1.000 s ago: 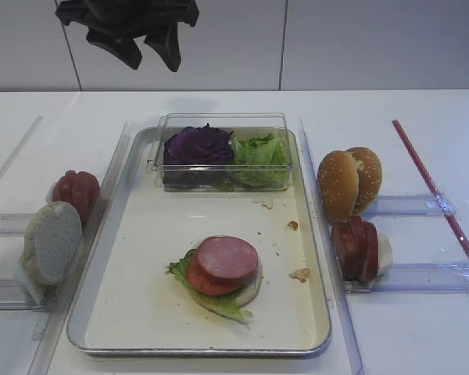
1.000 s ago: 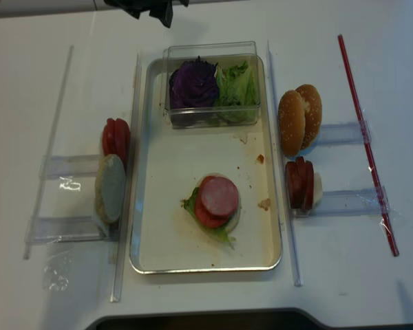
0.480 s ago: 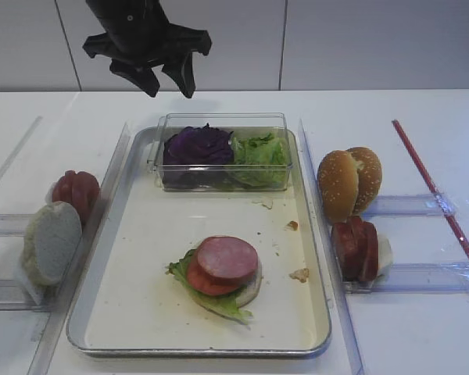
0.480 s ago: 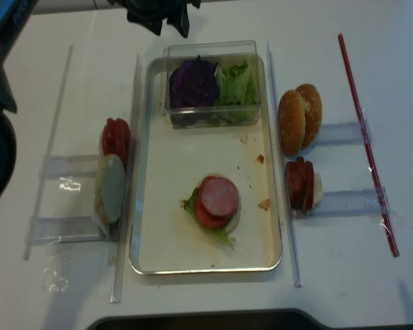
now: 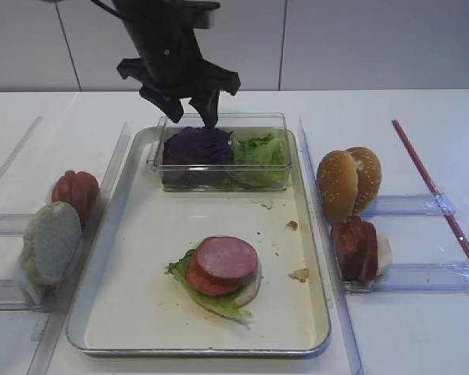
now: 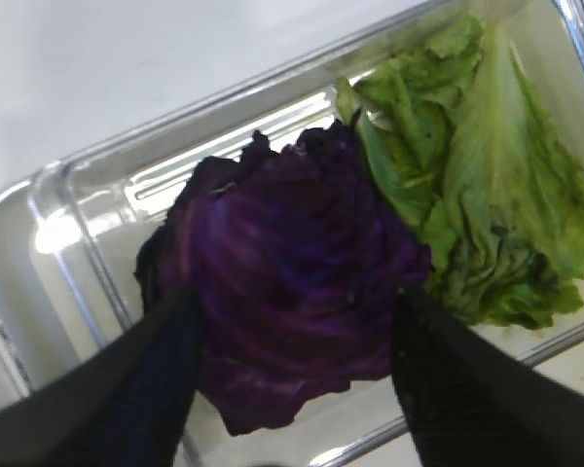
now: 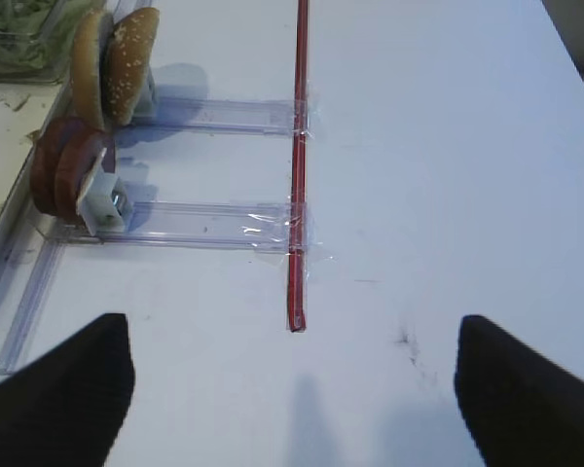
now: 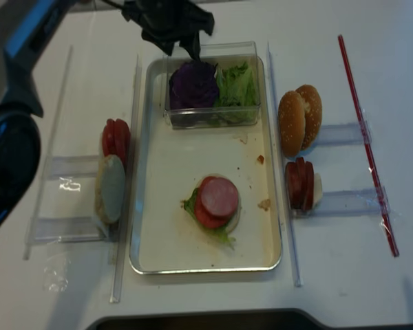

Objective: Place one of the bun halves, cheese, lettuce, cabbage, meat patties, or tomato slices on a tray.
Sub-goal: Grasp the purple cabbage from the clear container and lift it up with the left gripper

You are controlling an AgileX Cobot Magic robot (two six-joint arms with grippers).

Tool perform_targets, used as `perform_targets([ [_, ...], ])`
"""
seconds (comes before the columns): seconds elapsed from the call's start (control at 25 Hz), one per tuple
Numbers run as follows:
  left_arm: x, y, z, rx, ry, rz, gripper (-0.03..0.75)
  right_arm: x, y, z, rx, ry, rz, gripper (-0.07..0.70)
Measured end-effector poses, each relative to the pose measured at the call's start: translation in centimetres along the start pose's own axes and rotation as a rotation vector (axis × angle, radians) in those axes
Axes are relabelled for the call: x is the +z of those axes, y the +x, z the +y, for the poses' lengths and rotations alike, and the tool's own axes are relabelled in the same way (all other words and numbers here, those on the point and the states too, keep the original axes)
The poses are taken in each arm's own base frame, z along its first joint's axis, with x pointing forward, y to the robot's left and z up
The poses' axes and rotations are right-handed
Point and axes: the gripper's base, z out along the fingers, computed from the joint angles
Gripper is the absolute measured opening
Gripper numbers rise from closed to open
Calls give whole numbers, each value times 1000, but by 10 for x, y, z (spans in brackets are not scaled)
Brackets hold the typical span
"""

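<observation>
The purple cabbage (image 5: 197, 146) lies beside pale green lettuce (image 5: 259, 150) in a clear box (image 5: 219, 119) at the far end of the tray (image 5: 141, 297). My left gripper (image 5: 191, 117) hangs open just above the cabbage (image 6: 292, 253). Its two fingers flank the leaf without closing on it. A stack of bun half, lettuce, tomato and a pink round slice (image 5: 227, 260) sits mid-tray. My right gripper (image 7: 292, 336) is open over bare table. I cannot pick out any cheese.
Clear racks flank the tray. The right ones hold two bun halves (image 5: 348, 183) and meat patties (image 5: 356, 246). The left ones hold tomato slices (image 5: 76, 191) and a pale bun half (image 5: 51, 242). A red strip (image 5: 434, 191) runs along the far right.
My left gripper has come down and to the right from the top of the view to just over the cabbage, jaws staying open. Nothing on the tray moved.
</observation>
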Motion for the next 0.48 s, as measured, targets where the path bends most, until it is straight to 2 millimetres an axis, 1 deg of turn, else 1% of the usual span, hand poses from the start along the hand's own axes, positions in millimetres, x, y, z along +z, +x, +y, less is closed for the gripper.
perform_targets([
  [0.12,12,0,-9,30,-14,19,433,0,0,0,0,0,0,689],
  [0.4,23,-4,-8,27,-21,43,433,0,0,0,0,0,0,689],
  [0.48,24,-5,-8,27,-21,44,433,0,0,0,0,0,0,689],
])
